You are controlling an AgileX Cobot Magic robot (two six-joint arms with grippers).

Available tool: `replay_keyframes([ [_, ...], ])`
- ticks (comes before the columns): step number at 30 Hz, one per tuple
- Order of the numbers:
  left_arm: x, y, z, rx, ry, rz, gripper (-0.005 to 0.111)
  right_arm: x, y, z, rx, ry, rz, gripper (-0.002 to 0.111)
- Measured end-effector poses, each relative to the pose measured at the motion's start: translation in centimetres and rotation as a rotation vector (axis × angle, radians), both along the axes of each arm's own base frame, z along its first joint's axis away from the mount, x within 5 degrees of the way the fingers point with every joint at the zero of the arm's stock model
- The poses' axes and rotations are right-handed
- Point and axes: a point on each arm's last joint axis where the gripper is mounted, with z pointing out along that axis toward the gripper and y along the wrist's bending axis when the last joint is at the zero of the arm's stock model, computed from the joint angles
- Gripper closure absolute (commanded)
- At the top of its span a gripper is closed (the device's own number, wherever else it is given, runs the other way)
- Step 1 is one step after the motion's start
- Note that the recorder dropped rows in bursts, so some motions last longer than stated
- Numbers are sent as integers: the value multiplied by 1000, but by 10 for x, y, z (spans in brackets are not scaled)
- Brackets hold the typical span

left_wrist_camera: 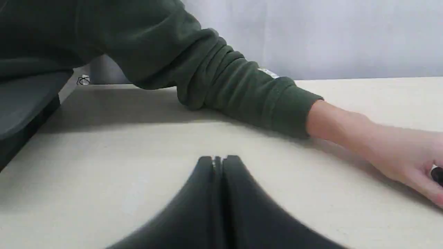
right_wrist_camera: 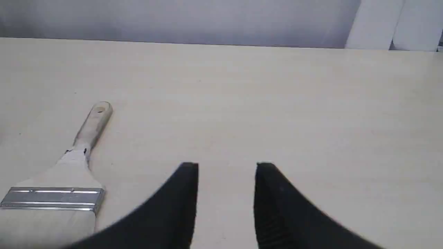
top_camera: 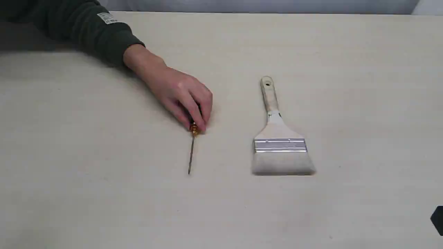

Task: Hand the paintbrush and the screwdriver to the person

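Observation:
The paintbrush (top_camera: 278,138) lies flat right of the table's middle, its handle pointing to the far edge and its pale bristles toward the near edge; it also shows in the right wrist view (right_wrist_camera: 69,173). The screwdriver (top_camera: 192,148) lies left of it, shaft pointing to the near edge. The person's hand (top_camera: 176,95) in a dark green sleeve (left_wrist_camera: 221,79) covers its black handle. My left gripper (left_wrist_camera: 218,159) is shut with nothing in it, well above the table, apart from the arm. My right gripper (right_wrist_camera: 226,167) is open, beside the brush. Only a dark corner of the right arm (top_camera: 438,219) shows in the exterior view.
The pale table (top_camera: 346,69) runs back to a light wall. A dark grey object (left_wrist_camera: 24,103) sits off the table's edge in the left wrist view. White panels (right_wrist_camera: 391,24) stand behind the far corner in the right wrist view.

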Motion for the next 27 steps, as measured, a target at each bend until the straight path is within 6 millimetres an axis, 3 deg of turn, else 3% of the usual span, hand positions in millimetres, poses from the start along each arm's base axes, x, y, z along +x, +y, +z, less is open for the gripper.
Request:
replay_keyframes([
  [20,0,0,0,0,0,0,107,0,0,0,0,-3,0,78],
  [27,0,0,0,0,0,0,107,3,0,14,-5,-155,3,78],
])
